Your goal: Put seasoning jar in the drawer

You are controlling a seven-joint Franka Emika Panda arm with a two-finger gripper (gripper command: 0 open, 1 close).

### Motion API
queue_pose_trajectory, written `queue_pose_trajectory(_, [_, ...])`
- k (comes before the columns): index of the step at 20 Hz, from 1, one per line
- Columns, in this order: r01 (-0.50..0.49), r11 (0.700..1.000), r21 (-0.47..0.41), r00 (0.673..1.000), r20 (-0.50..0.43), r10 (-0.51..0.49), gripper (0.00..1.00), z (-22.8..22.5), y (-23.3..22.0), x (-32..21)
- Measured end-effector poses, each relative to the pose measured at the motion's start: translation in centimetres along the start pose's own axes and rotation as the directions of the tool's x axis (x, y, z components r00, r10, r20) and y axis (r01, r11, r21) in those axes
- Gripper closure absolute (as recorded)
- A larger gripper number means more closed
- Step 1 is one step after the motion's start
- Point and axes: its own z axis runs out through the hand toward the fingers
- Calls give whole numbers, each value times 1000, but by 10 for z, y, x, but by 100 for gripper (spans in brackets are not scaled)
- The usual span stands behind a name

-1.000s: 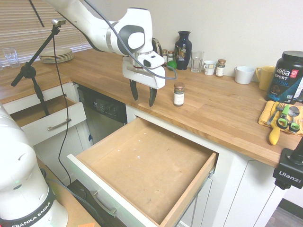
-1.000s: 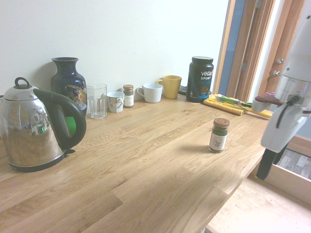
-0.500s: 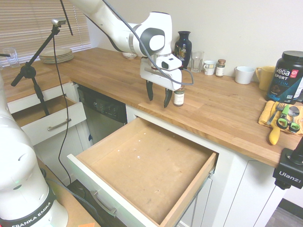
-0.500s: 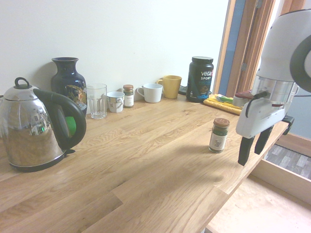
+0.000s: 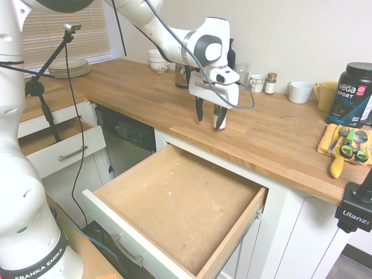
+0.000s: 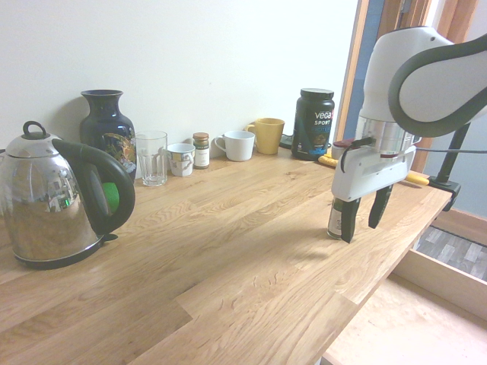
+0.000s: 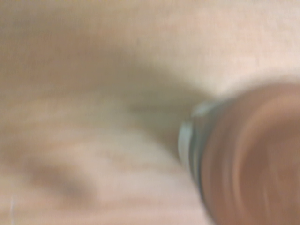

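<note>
The seasoning jar (image 5: 217, 118) stands upright on the wooden countertop near its front edge, a small glass jar with a white label. My gripper (image 5: 211, 123) hangs open right at it, fingertips down near the counter, and one finger covers part of the jar. From the other side the jar (image 6: 333, 219) peeks out behind the nearer finger of the gripper (image 6: 360, 232). I cannot tell whether it stands between the fingers. Its brown lid (image 7: 253, 159) fills a corner of the blurred wrist view. The drawer (image 5: 174, 203) is pulled out wide below, its wooden bottom bare.
Along the wall stand a kettle (image 6: 53, 201), a dark blue vase (image 6: 106, 129), a glass (image 6: 151, 157), cups (image 6: 237, 144) and another small jar (image 6: 201, 150). A black Vega tub (image 5: 353, 93) and a yellow cloth with utensils (image 5: 343, 145) are at the right. A smaller drawer (image 5: 58, 145) stands open.
The arm has swung from above the drawer's back edge over the counter to the jar. The fingers have stayed open and the jar has not moved.
</note>
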Motion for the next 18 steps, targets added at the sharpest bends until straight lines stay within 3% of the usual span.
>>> queue_pose_trajectory(18, [6, 1000, -22, 1000, 9, -6, 100, 9, -14, 8])
